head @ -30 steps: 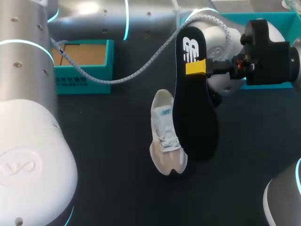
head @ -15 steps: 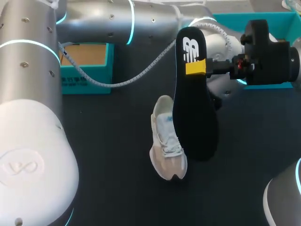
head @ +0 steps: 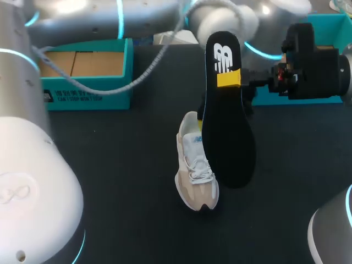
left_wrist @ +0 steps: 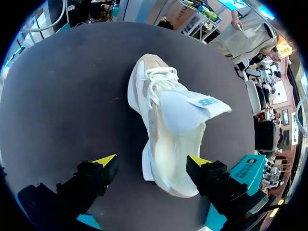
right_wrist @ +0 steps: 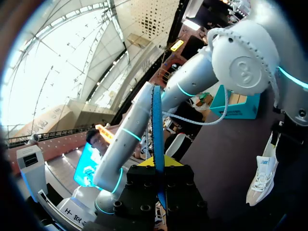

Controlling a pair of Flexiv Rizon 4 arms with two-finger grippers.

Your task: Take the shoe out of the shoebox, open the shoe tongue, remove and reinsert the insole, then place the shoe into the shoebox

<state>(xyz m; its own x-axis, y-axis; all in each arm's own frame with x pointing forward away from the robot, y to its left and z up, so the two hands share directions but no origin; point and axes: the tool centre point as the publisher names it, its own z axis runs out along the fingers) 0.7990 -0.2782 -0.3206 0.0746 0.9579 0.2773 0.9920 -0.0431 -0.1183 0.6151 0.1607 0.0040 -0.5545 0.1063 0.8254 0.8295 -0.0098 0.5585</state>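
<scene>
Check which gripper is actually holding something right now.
The right gripper: it is shut on the black insole, held above the table. The left gripper is open, its fingers straddling the heel end of the white shoe.

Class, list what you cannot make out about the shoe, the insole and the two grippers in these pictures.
- Head view: one side of the shoe is hidden behind the insole in the right gripper.
- Head view: the left gripper is mostly hidden behind that insole; the left wrist view shows it.
- Right wrist view: the insole is edge-on, so its faces are unseen.
</scene>
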